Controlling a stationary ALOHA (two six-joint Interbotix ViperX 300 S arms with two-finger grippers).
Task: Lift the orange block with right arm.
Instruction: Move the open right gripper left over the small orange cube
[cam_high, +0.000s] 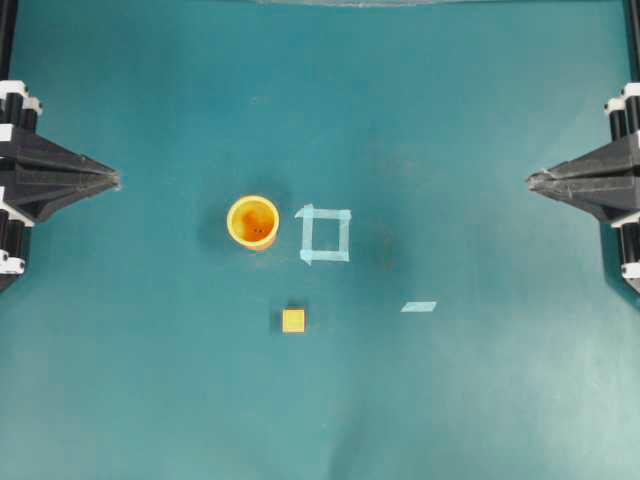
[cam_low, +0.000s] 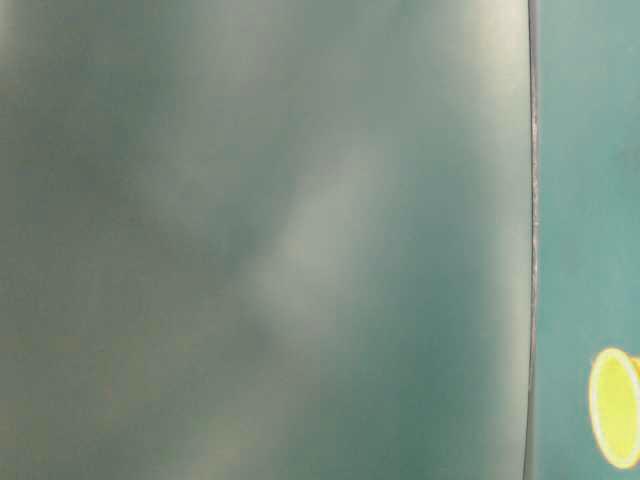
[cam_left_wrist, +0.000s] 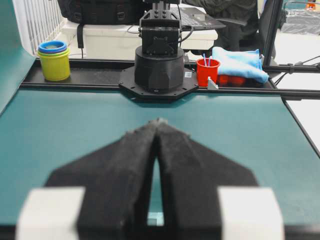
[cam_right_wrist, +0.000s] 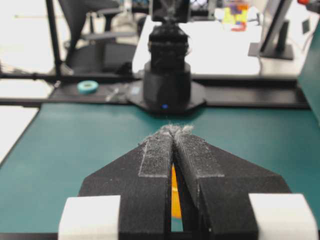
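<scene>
Table-level view: almost wholly a blurred grey-green haze; only a sliver of the orange-yellow cup (cam_low: 615, 408) shows at the lower right edge, cut off by the frame.
Orange block (cam_high: 293, 320): seen only from overhead, lying alone on the green table (cam_high: 480, 400), lower centre, below the cup (cam_high: 253, 221) and the taped square (cam_high: 325, 234).
Right gripper (cam_high: 530, 181): at the right edge overhead, tips pressed together, grasping nothing — well apart from the block.
Right wrist view: jaws closed to a point; an orange patch shows through the gap, too hidden to identify.
Left gripper (cam_high: 116, 180): left edge, tips meeting, nothing held.
Left wrist view: the block is hidden behind the pincer — only the far arm base (cam_left_wrist: 159, 65) and clutter beyond.
Tape strip (cam_high: 419, 306): lower right of centre.
</scene>
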